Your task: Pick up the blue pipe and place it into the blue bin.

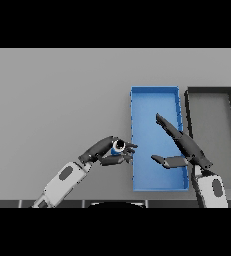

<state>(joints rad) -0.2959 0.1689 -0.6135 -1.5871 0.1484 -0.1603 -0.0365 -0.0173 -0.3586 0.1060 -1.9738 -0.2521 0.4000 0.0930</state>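
The blue pipe [119, 146] shows its ring-shaped end facing up, held between the fingers and thumb of my left hand [105, 151]. The hand holds it just left of the blue bin [154, 95], near the bin's left wall. My right hand [187, 146] is over the blue bin, fingers straight and pointing toward the far left, thumb spread out to the left. It holds nothing.
A dark grey bin [211, 91] stands right of the blue bin, close beside it. The grey table [52, 100] stretches wide to the left and far side.
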